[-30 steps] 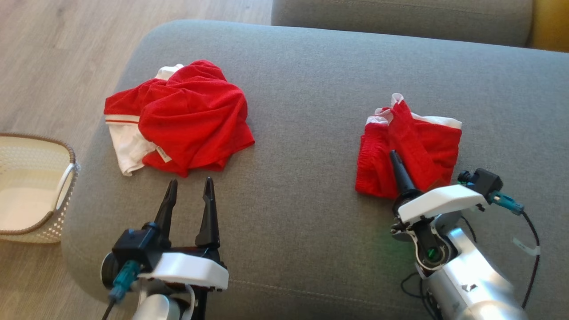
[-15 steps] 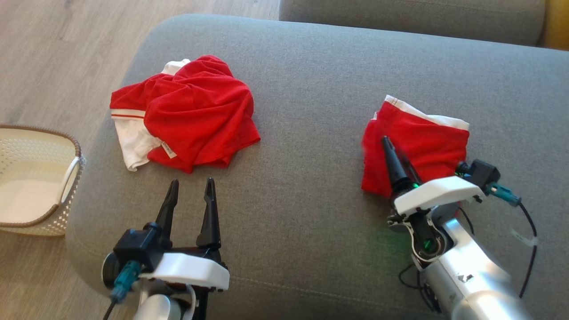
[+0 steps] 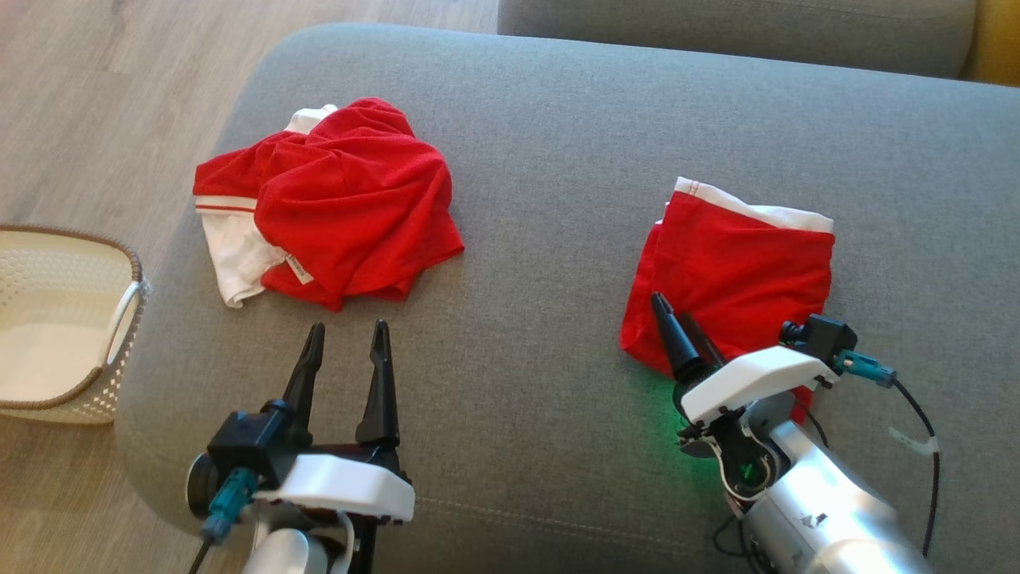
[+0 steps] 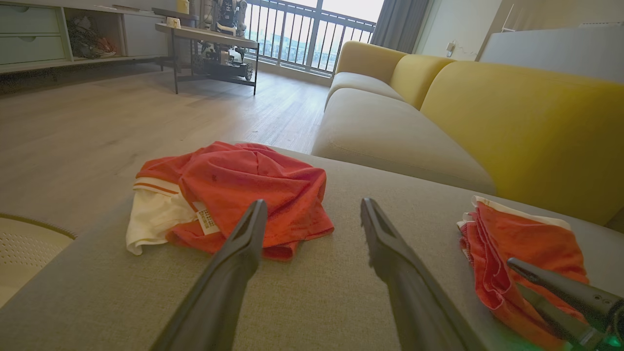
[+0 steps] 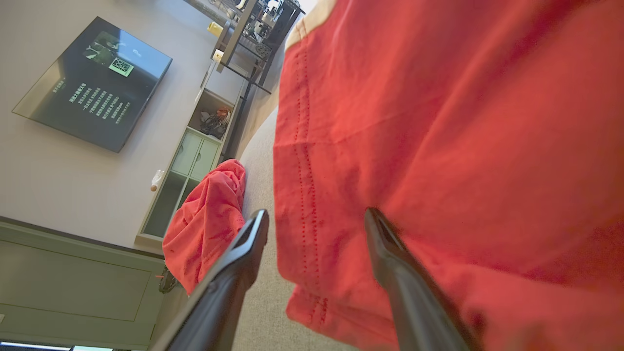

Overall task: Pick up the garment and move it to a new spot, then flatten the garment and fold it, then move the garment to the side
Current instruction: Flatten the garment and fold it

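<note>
A folded red garment (image 3: 737, 271) with a white band along its far edge lies flat on the right of the grey sofa cushion (image 3: 542, 159). My right gripper (image 3: 671, 308) is open over its near left corner, with nothing held. In the right wrist view the right gripper (image 5: 317, 213) straddles the hemmed edge of the folded garment (image 5: 438, 122). My left gripper (image 3: 347, 331) stands open and empty just short of a crumpled red and white garment (image 3: 335, 203). The left wrist view shows the left gripper (image 4: 312, 207), the crumpled garment (image 4: 234, 195) and the folded garment (image 4: 526, 243).
A white woven basket (image 3: 131, 279) stands on the wooden floor left of the cushion. A second grey seat (image 3: 717, 32) runs along the back, and a yellow sofa (image 4: 512, 112) lies beyond. Bare cushion separates the two garments.
My right gripper has opened and let go of the folded garment, which has settled flat. The gripper has drawn back toward the garment's near left corner. The left arm has not moved.
</note>
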`<state>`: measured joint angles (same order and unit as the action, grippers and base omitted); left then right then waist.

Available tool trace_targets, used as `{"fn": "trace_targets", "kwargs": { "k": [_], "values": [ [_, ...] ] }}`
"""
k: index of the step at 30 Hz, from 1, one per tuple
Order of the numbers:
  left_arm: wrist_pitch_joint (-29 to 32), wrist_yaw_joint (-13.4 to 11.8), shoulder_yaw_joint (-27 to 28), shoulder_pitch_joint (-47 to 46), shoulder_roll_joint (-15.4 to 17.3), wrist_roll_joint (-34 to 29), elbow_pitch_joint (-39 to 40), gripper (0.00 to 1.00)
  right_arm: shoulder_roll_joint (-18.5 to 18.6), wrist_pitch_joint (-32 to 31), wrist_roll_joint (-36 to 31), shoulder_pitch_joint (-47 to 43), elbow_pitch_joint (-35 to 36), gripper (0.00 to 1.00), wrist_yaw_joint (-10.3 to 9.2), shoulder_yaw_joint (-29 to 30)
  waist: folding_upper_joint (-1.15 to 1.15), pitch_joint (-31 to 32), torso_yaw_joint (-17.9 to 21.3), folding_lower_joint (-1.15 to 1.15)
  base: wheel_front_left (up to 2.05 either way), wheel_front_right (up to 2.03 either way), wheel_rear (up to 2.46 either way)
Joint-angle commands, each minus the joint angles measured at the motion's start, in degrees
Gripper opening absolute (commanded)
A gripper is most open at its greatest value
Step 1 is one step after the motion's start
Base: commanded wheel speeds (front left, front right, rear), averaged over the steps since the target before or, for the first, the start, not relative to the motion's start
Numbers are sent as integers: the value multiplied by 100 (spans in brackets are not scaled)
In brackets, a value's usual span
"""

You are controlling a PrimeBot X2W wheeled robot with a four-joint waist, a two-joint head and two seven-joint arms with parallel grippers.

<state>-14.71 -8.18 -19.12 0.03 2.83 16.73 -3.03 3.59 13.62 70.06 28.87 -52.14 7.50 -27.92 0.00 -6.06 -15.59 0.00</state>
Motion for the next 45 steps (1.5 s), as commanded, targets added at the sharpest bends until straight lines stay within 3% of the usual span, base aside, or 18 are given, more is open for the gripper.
{"fn": "trace_targets", "kwargs": {
  "k": [1, 9, 14, 18, 21, 24, 29, 34, 39, 45],
  "values": [
    [-29, -41, 186, -167, 5, -13, 179, 100, -71, 1, 43, 222, 90, 100, -1, -148, 0, 9, 18, 0, 0, 0, 0],
    [-29, -21, 272, -150, 5, -21, 186, 100, -66, -201, 88, 325, 68, 100, -1, -524, 0, 189, 314, 0, 0, 0, 0],
    [-29, 6, 373, -145, 5, -40, 252, 100, 322, -7, -200, 305, 327, 100, -1, -341, 0, 376, 600, 0, 0, 0, 0],
    [-29, 11, 473, -119, 5, -31, 335, 100, 880, 125, -974, 201, 658, 100, -1, -81, 0, 483, 839, 0, 0, 0, 0],
    [-29, 10, 541, -106, 5, -22, 395, 100, 1184, 134, -1871, -34, 1077, 100, -1, 576, 0, 518, 1010, 0, 0, 0, 0],
    [-29, 12, 567, -82, 5, -14, 415, 100, 1259, 136, -3042, -430, 1659, 100, -1, 1288, 0, 527, 1164, 0, 0, 0, 0],
    [-29, 24, 518, -57, 5, -16, 385, 100, 835, 137, -4967, -1327, 2864, 100, -1, 2300, 0, 515, 1312, 0, 0, 0, 0],
    [-29, 10, 476, -34, 5, -29, 362, 100, 341, 137, -5918, -1937, 3587, 100, -1, 2886, 0, 503, 1358, 0, 0, 0, 0],
    [-29, 27, 415, -21, 5, -156, 283, 100, 35, 137, -6397, -2330, 4048, 100, -1, 3282, 0, 481, 1359, 0, 0, 0, 0],
    [-29, 21, 361, 0, 5, -234, 224, 100, -61, 138, -6377, -2459, 4143, 100, -1, 3473, 0, 475, 1330, 0, 0, 0, 0]
  ]
}}
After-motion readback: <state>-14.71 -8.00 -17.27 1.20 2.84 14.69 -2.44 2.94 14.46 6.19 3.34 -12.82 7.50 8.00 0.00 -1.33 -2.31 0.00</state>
